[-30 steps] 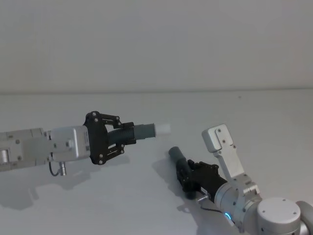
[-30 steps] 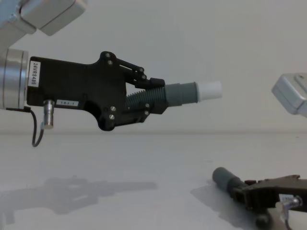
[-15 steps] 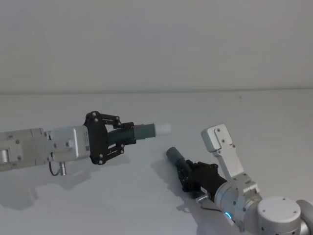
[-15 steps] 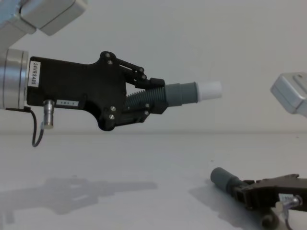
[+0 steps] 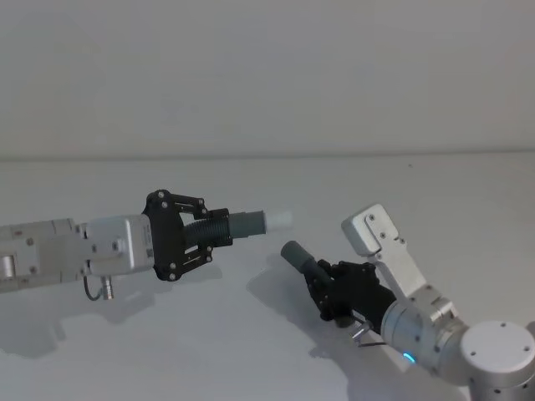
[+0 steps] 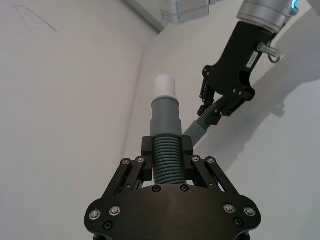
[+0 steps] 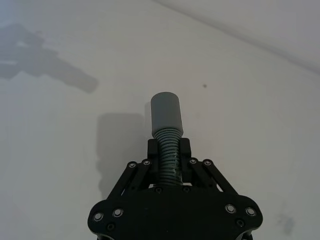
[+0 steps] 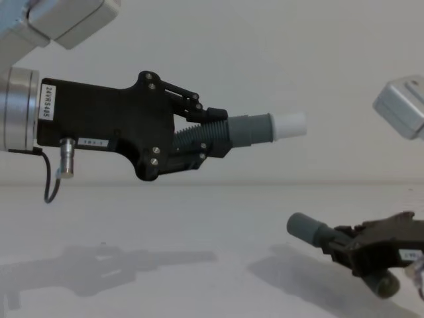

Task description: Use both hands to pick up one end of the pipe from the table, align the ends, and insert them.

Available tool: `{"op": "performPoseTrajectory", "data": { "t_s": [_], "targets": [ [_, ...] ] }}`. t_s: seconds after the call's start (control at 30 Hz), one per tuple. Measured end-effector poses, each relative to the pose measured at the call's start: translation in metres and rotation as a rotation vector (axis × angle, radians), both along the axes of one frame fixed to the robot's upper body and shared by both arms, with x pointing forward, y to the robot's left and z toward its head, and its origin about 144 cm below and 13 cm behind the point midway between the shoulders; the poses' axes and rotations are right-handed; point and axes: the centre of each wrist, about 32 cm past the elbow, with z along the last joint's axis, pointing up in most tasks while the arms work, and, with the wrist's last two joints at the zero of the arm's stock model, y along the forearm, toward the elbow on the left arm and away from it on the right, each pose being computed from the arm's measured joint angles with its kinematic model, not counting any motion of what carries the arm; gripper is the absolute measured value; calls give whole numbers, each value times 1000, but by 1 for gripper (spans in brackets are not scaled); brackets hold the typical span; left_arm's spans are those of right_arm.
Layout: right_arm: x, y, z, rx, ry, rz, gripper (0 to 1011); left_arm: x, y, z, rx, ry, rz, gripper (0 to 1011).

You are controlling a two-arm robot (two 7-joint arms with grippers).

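Left gripper (image 5: pixel 219 238) level above the counter (image 5: pixel 209 342), clamping white-tipped pipe (image 5: pixel 247 224); right gripper (image 5: pixel 323 288) low, tilted slightly downward, clamping open-cuffed pipe (image 5: pixel 296 255), ribs half hidden.

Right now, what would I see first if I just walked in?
The left gripper stands out, held high on the left, its fingers shut on a hose piece with a white tip pointing right. Lower on the right, near the white table, the right gripper grips a grey hose piece tilted slightly down.
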Motion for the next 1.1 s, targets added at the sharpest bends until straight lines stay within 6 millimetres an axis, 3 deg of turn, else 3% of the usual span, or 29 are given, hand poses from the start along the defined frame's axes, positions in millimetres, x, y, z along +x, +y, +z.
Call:
{"op": "performPoseTrajectory", "data": {
  "t_s": [0.67, 1.1],
  "targets": [
    [9, -45, 36, -259, -165, 243, 216, 0, 0, 0, 0, 0, 0, 300],
    [14, -85, 69, -485, -272, 393, 216, 0, 0, 0, 0, 0, 0, 300]
  ]
}}
